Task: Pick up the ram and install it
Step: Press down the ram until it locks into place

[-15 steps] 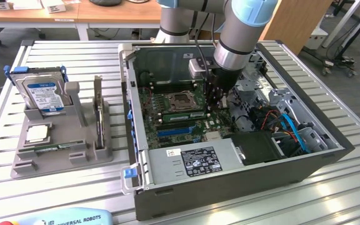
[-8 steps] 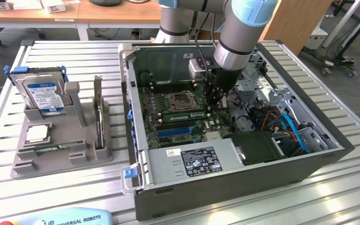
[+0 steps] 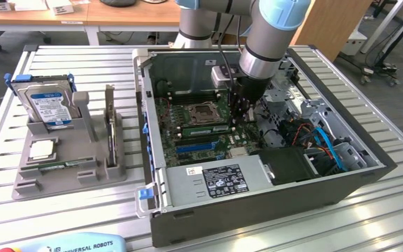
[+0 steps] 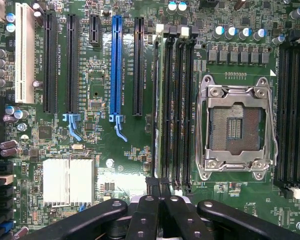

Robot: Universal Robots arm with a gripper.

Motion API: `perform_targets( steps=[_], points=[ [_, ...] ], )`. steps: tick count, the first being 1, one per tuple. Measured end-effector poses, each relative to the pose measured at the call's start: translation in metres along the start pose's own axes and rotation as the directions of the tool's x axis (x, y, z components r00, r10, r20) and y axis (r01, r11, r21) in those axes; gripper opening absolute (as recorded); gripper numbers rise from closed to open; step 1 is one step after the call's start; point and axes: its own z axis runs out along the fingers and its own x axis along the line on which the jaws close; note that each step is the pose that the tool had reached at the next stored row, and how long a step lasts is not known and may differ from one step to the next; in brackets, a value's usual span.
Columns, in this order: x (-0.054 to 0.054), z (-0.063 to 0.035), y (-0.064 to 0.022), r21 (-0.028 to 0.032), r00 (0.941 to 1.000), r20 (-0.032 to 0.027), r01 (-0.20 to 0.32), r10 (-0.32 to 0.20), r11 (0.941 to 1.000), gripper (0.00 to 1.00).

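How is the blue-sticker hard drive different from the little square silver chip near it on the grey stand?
The hard drive stands on its edge in a slot; the chip lies flat. The hard drive is bigger and rectangular; the chip is smaller and square. The hard drive has a blue label; the chip's top is plain silver. Both sit on the grey stand, on the exterior view's left of the computer case.

A green motherboard (image 4: 125,165) carries black slots, one blue slot (image 4: 115,65) and a white slot (image 4: 25,55) at the wrist frame's upper left, plus a silver socket frame (image 4: 236,127). The gripper (image 4: 157,200) is black. In the exterior frame's left, a hard drive (image 3: 48,105) shows a blue-and-white label on a grey stand (image 3: 82,168); the table (image 3: 19,210) is ribbed silver.
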Motion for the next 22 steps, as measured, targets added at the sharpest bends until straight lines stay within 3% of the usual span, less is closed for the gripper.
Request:
perform_targets(
  steps=[22],
  points=[
    [-0.0001, -0.0007, 0.0001, 0.0000, 1.0000, 0.0008, 0.000, 0.000, 1.0000, 0.10]
  ],
)
